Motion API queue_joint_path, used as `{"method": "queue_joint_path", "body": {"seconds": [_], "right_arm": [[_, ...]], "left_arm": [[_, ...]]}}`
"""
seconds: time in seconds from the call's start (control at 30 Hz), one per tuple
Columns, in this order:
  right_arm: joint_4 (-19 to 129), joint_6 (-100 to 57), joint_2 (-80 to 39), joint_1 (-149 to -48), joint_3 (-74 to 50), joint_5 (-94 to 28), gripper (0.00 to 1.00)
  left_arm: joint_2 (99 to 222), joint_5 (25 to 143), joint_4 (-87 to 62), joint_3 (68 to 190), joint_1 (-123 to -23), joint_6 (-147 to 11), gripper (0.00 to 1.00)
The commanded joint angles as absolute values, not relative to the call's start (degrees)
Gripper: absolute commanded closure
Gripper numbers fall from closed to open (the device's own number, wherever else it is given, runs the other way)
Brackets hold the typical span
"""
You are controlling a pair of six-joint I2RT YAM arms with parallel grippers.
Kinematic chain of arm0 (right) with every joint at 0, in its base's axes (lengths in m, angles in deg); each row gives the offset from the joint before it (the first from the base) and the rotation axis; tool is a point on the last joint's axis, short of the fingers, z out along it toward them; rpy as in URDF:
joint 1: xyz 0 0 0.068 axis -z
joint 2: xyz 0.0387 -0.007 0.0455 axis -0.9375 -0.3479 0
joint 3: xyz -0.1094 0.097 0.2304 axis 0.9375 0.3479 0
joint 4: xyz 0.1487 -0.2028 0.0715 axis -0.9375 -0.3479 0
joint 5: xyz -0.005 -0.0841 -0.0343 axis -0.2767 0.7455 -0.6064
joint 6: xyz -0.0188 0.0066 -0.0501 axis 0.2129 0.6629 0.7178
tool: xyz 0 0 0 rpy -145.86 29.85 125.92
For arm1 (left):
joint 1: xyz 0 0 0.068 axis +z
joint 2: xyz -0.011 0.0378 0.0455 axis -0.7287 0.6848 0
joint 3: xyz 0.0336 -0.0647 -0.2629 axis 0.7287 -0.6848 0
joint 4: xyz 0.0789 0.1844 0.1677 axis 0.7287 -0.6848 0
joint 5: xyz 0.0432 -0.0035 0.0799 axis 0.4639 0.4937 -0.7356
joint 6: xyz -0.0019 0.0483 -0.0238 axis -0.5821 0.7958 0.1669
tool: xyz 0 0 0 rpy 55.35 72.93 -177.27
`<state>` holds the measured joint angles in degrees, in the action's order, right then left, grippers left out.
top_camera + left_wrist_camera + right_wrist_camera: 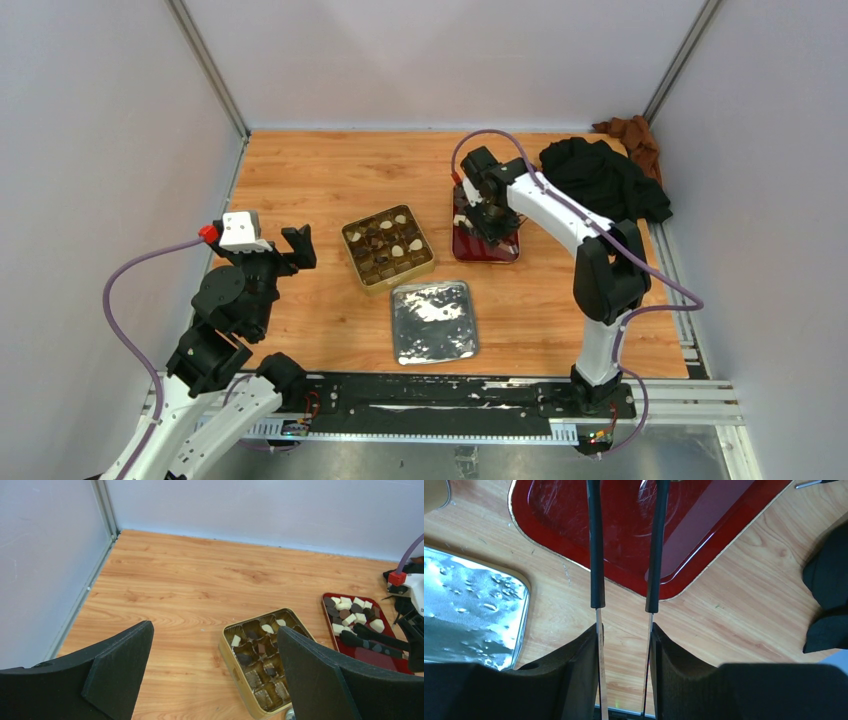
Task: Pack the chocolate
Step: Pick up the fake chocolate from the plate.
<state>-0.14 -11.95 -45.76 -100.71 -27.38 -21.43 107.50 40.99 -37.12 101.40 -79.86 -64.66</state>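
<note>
1. Step in hand, as I read it: fetching a piece off the red tray (704, 540) to go into the gold tin (231, 666).
2. Right gripper (625, 635) is clenched on a pair of tongs (595, 555), one finger pressing each arm. The tong arms stand apart over the bare near part of the tray.
3. The tong tips are cut off in the right wrist view. I cannot tell whether a piece sits between them.
4. Chocolate (350, 615): white and dark chunks are bunched at the far end of the red tray. A few already sit in tin cells, and many cells look empty.
5. Left gripper (214, 630) is spread wide and holds nothing. It sits well apart from the tray and looks idle.
6. Silver lid (432, 320) lies on the table just in front of the tin.
7. Next move calls for:
   - putting the tips either side of one chunk only
   - squeezing gently so it doesn't pop out
   - lifting clear of the tray rim
   - carrying it left to an empty cell
</note>
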Motion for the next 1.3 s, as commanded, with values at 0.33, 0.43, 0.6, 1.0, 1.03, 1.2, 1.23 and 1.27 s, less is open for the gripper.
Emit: {"method": "queue_joint_path", "body": {"seconds": [0.33,0.43,0.6,1.0,1.03,1.2,1.23,1.27], "right_arm": [[-2.4,-12.1,-47.4,-96.9,-29.7,-18.1,0.59],[-3.0,-12.3,-46.7,-96.9,-29.6,-17.3,0.59],[-3.8,-12.4,-45.1,-96.6,-28.7,-15.7,0.59],[-4.5,-13.5,-43.4,-95.2,-27.8,-14.3,0.59],[-4.6,-13.5,-43.4,-95.2,-27.8,-14.5,0.59],[-4.1,-13.1,-42.9,-95.3,-27.9,-17.7,0.59],[-4.1,-13.0,-42.9,-95.3,-28.0,-18.0,0.59],[-4.0,-12.9,-43.0,-95.3,-28.2,-18.5,0.59]], "left_arm": [[107.3,40.7,-36.1,100.6,-79.5,-64.5,0.00],[107.3,40.7,-35.9,100.6,-79.6,-64.5,0.00],[107.3,40.7,-35.9,100.7,-79.6,-64.5,0.00],[107.3,40.7,-36.0,100.7,-79.6,-64.5,0.00],[107.3,40.8,-36.0,100.7,-79.6,-64.6,0.00],[107.3,40.8,-35.9,100.6,-79.6,-64.6,0.00],[107.3,40.8,-35.9,100.7,-79.6,-64.6,0.00],[107.3,40.8,-35.9,100.7,-79.6,-64.6,0.00]]}}
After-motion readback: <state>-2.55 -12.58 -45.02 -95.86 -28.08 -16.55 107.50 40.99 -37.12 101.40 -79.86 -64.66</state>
